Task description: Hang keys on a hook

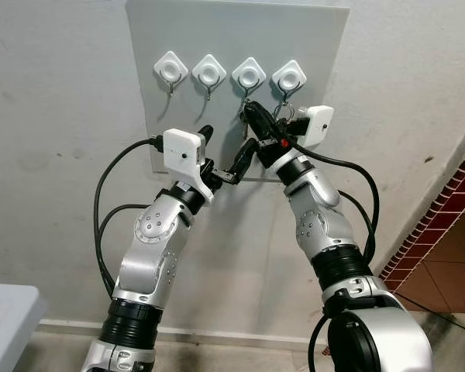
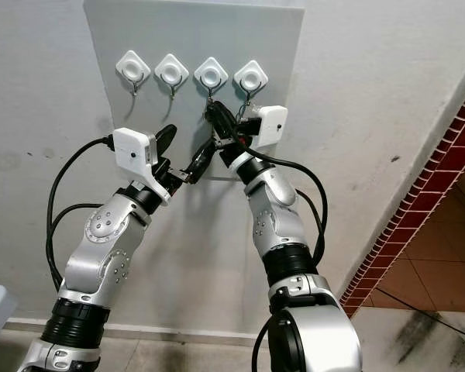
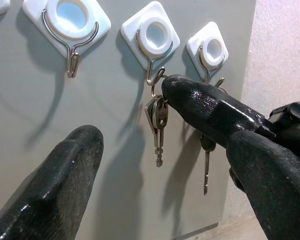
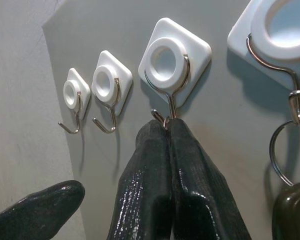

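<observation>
Your right gripper (image 4: 167, 131) had its jaws pressed together on the ring of the keys (image 3: 157, 120), right at the tip of the third hook (image 4: 171, 90), a bent steel wire on a white diamond pad. The smooth grey board (image 1: 325, 46) carried four such hooks. Your left gripper (image 1: 217, 159) waited just below with jaws apart. Another key (image 3: 206, 160) hung on the fourth hook (image 3: 210, 55), leaving little room beside.

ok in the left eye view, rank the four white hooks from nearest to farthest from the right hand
1. Third hook from the left: the right hand is at its tip, shut on the key ring.
2. Rightmost hook: next over, already holding other keys.
3. Second hook from the left: bare.
4. Leftmost hook: bare, at the far end of the row.
</observation>
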Robot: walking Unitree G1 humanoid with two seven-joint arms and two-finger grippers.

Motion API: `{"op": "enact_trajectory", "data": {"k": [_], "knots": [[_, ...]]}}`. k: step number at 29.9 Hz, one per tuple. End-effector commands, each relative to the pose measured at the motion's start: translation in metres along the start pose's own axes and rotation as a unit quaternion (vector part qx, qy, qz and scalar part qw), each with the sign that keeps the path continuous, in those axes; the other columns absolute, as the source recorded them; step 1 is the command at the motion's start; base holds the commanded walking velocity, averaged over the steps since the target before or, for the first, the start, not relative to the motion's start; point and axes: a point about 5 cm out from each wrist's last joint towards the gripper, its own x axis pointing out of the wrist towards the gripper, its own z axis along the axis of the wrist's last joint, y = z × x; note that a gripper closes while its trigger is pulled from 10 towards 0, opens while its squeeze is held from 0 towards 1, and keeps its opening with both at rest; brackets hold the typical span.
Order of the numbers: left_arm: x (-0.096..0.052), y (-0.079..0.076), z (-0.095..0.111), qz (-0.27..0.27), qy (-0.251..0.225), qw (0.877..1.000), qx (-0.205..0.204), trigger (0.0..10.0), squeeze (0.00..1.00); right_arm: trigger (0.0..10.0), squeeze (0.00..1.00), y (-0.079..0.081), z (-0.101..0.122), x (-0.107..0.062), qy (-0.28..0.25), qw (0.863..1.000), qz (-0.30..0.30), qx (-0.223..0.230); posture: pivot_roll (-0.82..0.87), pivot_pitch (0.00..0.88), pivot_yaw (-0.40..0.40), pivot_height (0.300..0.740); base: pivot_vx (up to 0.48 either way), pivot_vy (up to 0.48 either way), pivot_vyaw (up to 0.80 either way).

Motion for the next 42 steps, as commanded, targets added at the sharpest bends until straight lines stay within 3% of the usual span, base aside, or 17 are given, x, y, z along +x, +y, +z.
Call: {"op": "enact_trajectory", "data": {"k": [1,9,10,11,12,19,20,21,22,23,24,25,26,34,35,42], "knots": [[0.0004,0.001,0.0058,0.002,-0.009,1.0,0.001,10.0,1.0,10.0,0.0,0.0022,-0.0076,-0.0001,0.022,1.0,0.008,0.002,-0.03,0.0,-0.025,0.74,0.0,0.0,0.0],[0.0008,0.0019,0.0046,0.008,-0.002,1.0,0.011,10.0,1.0,10.0,0.0,0.0007,-0.0083,-0.0012,0.023,1.0,0.003,-0.001,-0.03,0.0,-0.024,0.74,0.0,0.0,0.0],[0.0011,0.0009,0.0034,0.007,0.001,1.0,0.014,10.0,0.06,10.0,0.0,0.0004,-0.0086,-0.0016,0.024,1.0,0.003,-0.001,-0.03,0.0,-0.024,0.74,0.0,0.0,0.0],[0.0011,0.0009,0.0034,0.007,0.001,1.0,0.014,10.0,0.06,10.0,0.0,0.0004,-0.0086,-0.0016,0.024,1.0,0.003,-0.001,-0.03,0.0,-0.024,0.74,0.0,0.0,0.0],[0.0013,-0.0006,0.0028,0.003,0.003,1.0,0.013,10.0,0.0,10.0,0.0,0.0001,-0.0086,-0.0018,0.023,1.0,0.002,0.0,-0.03,0.0,-0.024,0.74,0.0,0.0,0.0],[0.0003,-0.0019,0.002,-0.004,0.004,1.0,0.017,10.0,0.0,10.0,0.0,-0.0009,-0.0114,-0.0049,0.026,1.0,-0.002,0.0,-0.03,0.0,-0.022,0.74,0.0,0.0,0.0],[-0.0001,-0.0025,0.0025,-0.007,0.0,1.0,0.013,4.4,0.0,10.0,0.0,-0.001,-0.0122,-0.0057,0.028,1.0,-0.002,-0.001,-0.03,0.0,-0.022,0.74,0.0,0.0,0.0],[-0.0006,-0.0031,0.0031,-0.009,-0.005,1.0,0.008,3.8,0.0,10.0,0.0,-0.0009,-0.0127,-0.0063,0.028,1.0,-0.001,-0.001,-0.03,0.0,-0.022,0.74,0.0,0.0,0.0],[-0.0005,-0.003,0.0026,-0.008,-0.002,1.0,0.009,2.5,0.0,10.0,0.0,-0.0006,-0.0129,-0.0062,0.028,1.0,0.0,0.0,-0.03,0.0,-0.022,0.74,0.0,0.0,0.0],[-0.0004,-0.003,0.0024,-0.008,-0.001,1.0,0.009,2.5,0.0,10.0,0.0,-0.0006,-0.0129,-0.0062,0.028,1.0,0.0,0.0,-0.03,0.0,-0.022,0.74,0.0,0.0,0.0],[-0.0003,-0.0031,0.002,-0.008,0.001,1.0,0.009,4.3,0.0,10.0,0.0,-0.0005,-0.0129,-0.0062,0.029,1.0,0.0,-0.001,-0.03,0.0,-0.022,0.74,0.0,0.0,0.0],[0.0,-0.0035,0.0015,-0.008,0.003,1.0,0.009,8.2,0.0,10.0,0.0,-0.0005,-0.0129,-0.0062,0.029,1.0,0.0,-0.002,-0.03,0.0,-0.022,0.74,0.0,0.0,0.0],[0.0004,-0.0038,0.0009,-0.009,0.006,1.0,0.01,10.0,0.0,10.0,0.0,-0.0008,-0.0128,-0.0063,0.029,1.0,-0.001,-0.002,-0.03,0.0,-0.022,0.74,0.0,0.0,0.0],[0.0005,-0.0047,0.0003,-0.014,0.006,1.0,0.008,10.0,0.0,10.0,0.0,-0.002,-0.0138,-0.0085,0.027,1.0,-0.005,-0.004,-0.03,0.0,-0.019,0.74,0.0,0.0,0.0],[0.0001,-0.0053,0.0021,-0.018,-0.003,1.0,0.003,0.0,0.0,10.0,0.0,-0.0011,-0.0132,-0.0078,0.026,1.0,-0.003,-0.005,-0.03,0.0,-0.018,0.74,0.0,0.0,0.0],[-0.0006,-0.0048,0.0048,-0.018,-0.012,1.0,-0.004,0.0,0.0,10.0,0.0,0.0028,-0.008,-0.0042,0.012,1.0,0.012,-0.002,-0.03,0.0,-0.02,0.74,0.0,0.0,0.0]]}}
